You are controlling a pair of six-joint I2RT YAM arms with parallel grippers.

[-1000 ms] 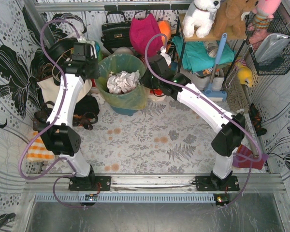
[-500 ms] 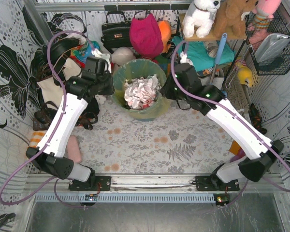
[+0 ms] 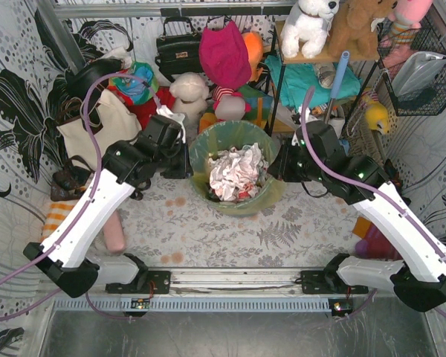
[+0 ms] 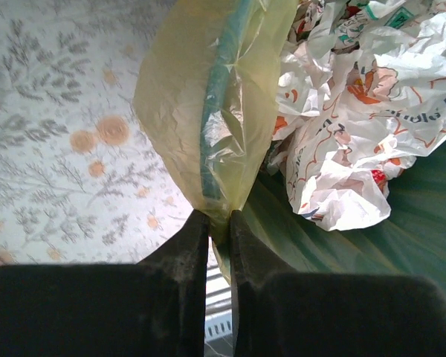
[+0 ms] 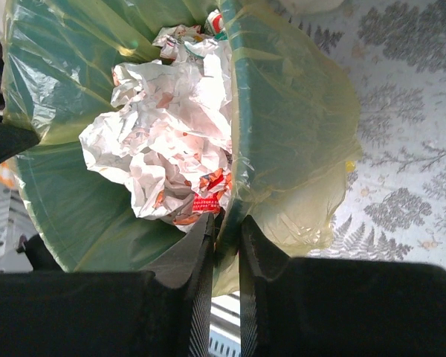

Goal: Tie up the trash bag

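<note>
Thin translucent yellow-green trash bag lines a round teal plastic bin, its mouth folded down over the rim. Crumpled white printed paper fills it nearly to the top. Bin stands mid-table on the floral-patterned tablecloth, roughly halfway between the left and right edges and a bit nearer the far edge. Bag not yet gathered, no knot.

Left gripper is at the left side of the rim, fingers closed to a thin slit with the folded-over film pinched between them. Right gripper is at the right side of the rim, also almost closed, one finger inside and one outside, film between. Can't tell if the hard bin edge is caught in either pinch too.

Risks, as judgement:
- Film is thin, so pulling hard or unevenly from two opposite points could tear it at the pinch.
- If the rim is clamped along with the film, lifting would drag or tip the bin and spill paper.
- Crinkly film could slip out of a narrow hold.
- Paper sits high, so there may be little slack for bringing the two sides together.

Cream canvas tote bag sits toward the far-left corner, well apart.
</note>
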